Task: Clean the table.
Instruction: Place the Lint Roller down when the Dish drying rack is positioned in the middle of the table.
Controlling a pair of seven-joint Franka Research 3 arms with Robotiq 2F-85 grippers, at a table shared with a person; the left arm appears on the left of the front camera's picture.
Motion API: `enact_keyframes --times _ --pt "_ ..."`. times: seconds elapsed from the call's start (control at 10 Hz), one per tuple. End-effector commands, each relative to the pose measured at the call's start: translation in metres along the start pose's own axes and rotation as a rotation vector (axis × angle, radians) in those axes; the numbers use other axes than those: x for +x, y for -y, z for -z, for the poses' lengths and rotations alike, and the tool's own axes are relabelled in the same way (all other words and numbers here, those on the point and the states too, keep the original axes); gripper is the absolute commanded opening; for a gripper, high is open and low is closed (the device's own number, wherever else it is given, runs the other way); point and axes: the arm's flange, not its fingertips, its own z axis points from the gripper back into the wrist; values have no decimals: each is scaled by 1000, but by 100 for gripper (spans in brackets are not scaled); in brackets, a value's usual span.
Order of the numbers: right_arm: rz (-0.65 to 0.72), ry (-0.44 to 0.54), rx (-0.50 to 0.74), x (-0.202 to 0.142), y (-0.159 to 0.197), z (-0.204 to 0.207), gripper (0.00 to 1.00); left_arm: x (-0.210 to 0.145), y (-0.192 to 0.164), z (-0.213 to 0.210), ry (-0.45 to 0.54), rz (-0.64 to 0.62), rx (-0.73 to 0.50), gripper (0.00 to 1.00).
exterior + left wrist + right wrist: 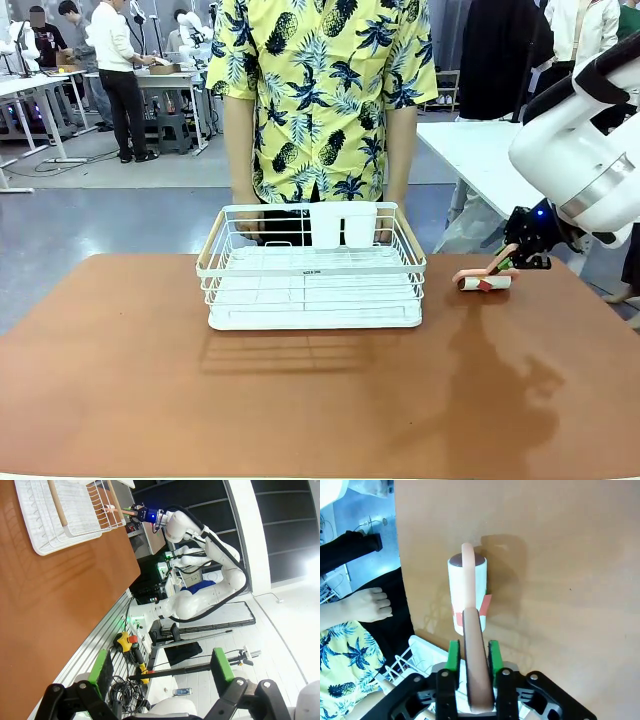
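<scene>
Right pincer is opening around the lint roller's handle, drum resting on the brown surface beside the rack. Release seems underway; next, a steady move away.

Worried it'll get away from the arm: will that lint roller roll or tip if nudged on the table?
The lint roller probably rolls: its white drum lies sideways on the table. Likely light. The handle looks rigid between the right pincer pads, limiting rolling.

We see a grey floor beyond, white-topped tables with metal legs at far left, another white table at right.
</scene>
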Motion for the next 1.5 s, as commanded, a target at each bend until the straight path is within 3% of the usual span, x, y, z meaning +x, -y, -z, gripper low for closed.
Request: enact_keyframes --times 0.0,0.2,0.8,1.0,1.4 --pt "-22 32 -1 -2 12 -5 80 -1 1 -2 5 6 -2 100" --pt "-40 53 -68 -12 20 -26 100 -1 1 -2 5 6 -2 100" --pt "-63 82 -229 -42 14 -90 100 -1 1 -2 5 6 -2 100" --pt "-68 74 -263 -41 10 -88 100 -1 1 -2 5 6 -2 100" --pt "-93 66 -216 -34 22 -87 100 -1 1 -2 5 6 -2 100"
